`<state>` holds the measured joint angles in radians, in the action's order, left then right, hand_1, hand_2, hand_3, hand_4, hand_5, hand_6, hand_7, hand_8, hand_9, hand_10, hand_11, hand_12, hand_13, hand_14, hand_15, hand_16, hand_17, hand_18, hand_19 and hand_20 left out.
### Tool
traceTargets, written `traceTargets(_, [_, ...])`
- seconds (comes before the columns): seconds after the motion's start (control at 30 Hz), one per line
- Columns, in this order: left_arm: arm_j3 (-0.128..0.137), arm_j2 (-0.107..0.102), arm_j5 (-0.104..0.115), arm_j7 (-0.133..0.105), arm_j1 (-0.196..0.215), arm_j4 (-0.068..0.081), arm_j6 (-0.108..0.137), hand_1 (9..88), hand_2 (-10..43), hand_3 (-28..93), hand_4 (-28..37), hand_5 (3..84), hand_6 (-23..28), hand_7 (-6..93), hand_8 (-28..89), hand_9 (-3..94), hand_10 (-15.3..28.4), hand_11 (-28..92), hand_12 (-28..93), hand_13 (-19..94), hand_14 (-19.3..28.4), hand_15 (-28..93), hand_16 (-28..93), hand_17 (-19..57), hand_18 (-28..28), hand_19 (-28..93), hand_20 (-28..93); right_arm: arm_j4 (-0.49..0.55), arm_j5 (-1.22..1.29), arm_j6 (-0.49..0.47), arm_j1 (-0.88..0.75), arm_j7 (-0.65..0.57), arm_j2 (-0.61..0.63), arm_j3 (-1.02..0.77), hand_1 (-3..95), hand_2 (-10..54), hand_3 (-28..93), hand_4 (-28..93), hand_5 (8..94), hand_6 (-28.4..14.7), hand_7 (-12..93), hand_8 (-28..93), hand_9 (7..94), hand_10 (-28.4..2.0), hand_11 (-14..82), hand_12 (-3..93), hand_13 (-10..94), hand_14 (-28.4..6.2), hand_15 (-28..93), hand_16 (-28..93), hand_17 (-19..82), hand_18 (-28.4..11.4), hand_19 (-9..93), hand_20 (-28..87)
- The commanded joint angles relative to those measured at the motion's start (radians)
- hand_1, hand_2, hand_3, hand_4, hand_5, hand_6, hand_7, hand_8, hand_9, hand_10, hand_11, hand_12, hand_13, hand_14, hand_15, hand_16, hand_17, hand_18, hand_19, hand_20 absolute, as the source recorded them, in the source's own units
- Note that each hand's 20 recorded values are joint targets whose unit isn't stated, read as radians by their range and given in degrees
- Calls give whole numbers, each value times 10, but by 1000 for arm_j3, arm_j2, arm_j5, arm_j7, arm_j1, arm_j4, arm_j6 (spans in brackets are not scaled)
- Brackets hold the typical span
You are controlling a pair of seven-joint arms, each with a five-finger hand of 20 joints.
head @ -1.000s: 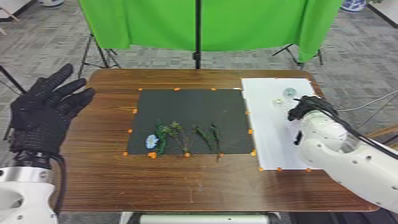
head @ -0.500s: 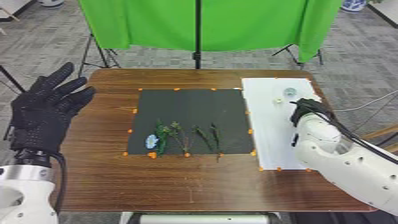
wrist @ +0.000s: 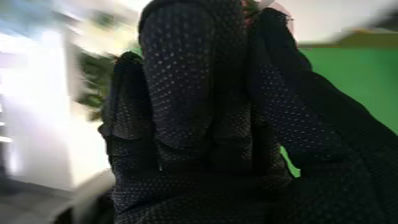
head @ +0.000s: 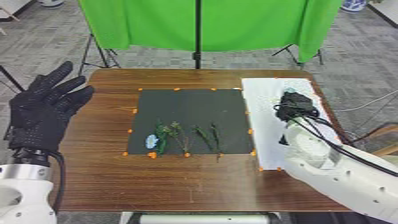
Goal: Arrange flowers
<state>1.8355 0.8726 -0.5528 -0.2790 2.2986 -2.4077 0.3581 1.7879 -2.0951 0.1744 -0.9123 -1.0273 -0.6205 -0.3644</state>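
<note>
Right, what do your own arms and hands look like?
The left arm and right arm are white with smooth, rounded shells. The left robot hand and right robot hand wear black fabric gloves; in the wrist view, the right glove shows rows of pale dots. Black cables run beside both wrists.

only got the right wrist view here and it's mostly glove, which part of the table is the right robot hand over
Observer: The right robot hand is over the white sheet, toward its far end.
Operator: ok and the other one, open or shut
Observer: Open: the left robot hand has its fingers spread, at the left side of the table.
Operator: any stems lying out
Observer: Yes, green stems lie toward the near edge of the dark mat.
</note>
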Motion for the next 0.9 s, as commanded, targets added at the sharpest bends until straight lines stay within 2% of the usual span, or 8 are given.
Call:
traceTargets(0.03, [-4,-9,-7,-2,-4,-2,-10,213,94,775,-283,356,98,125,-87,305,199,274,102,244,275,525,-104,-65,241,652,63,33,-35,86,232,126,-177,106,568,-95,712,-283,776,9,362,36,934,-59,114,355,842,-34,512,246,440,-178,932,123])
traceTargets(0.13, [-8,-24,-6,-2,-19,3,-15,213,93,775,-283,356,97,125,-87,305,198,273,102,243,274,525,-104,-65,240,652,63,-9,-13,96,304,171,-275,168,566,-95,715,-283,776,9,361,38,935,-59,116,356,842,-34,516,244,439,-178,932,129])
traceTargets(0.17, [-12,-27,-10,9,-31,7,-20,213,94,774,-283,356,97,125,-87,304,198,273,102,243,274,525,-104,-65,240,652,63,-20,0,97,317,180,-304,178,566,-95,715,-283,777,9,360,38,935,-59,118,356,841,-34,517,242,439,-178,932,131])
traceTargets(0.27, [-34,-42,-9,22,-73,23,-36,213,94,774,-283,355,97,125,-87,304,198,273,102,243,275,525,-105,-64,241,652,64,-79,30,119,368,215,-393,220,566,-95,715,-283,776,10,361,38,935,-58,123,355,841,-36,525,238,438,-178,932,136])
traceTargets(0.4, [-70,-63,-7,16,-134,41,-51,213,94,774,-283,355,97,126,-87,304,198,271,101,243,275,525,-104,-64,242,653,64,-137,103,119,409,233,-485,248,561,-95,716,-283,775,11,363,36,933,-60,131,353,840,-36,536,228,435,-177,932,146])
traceTargets(0.53, [-55,-86,-7,2,-145,39,-66,212,94,775,-283,355,97,125,-87,303,198,272,102,244,275,525,-104,-64,243,654,65,-160,160,55,451,217,-556,271,560,-95,716,-283,773,13,365,34,928,-62,135,350,833,-38,540,222,433,-176,931,148])
traceTargets(0.67, [-31,-105,0,-31,-130,28,-53,213,93,774,-283,355,97,125,-87,304,198,273,103,244,276,525,-104,-64,243,655,65,-207,219,54,515,202,-612,342,560,-95,714,-283,771,13,365,31,926,-64,137,347,832,-38,543,218,434,-175,931,145])
traceTargets(0.9, [-53,-127,-1,-33,-186,36,-68,212,93,775,-283,355,97,126,-87,307,200,276,102,245,276,526,-105,-62,246,660,66,-264,289,69,570,172,-668,437,553,-95,710,-283,769,18,363,22,925,-64,150,342,831,-36,548,213,428,-173,931,145])
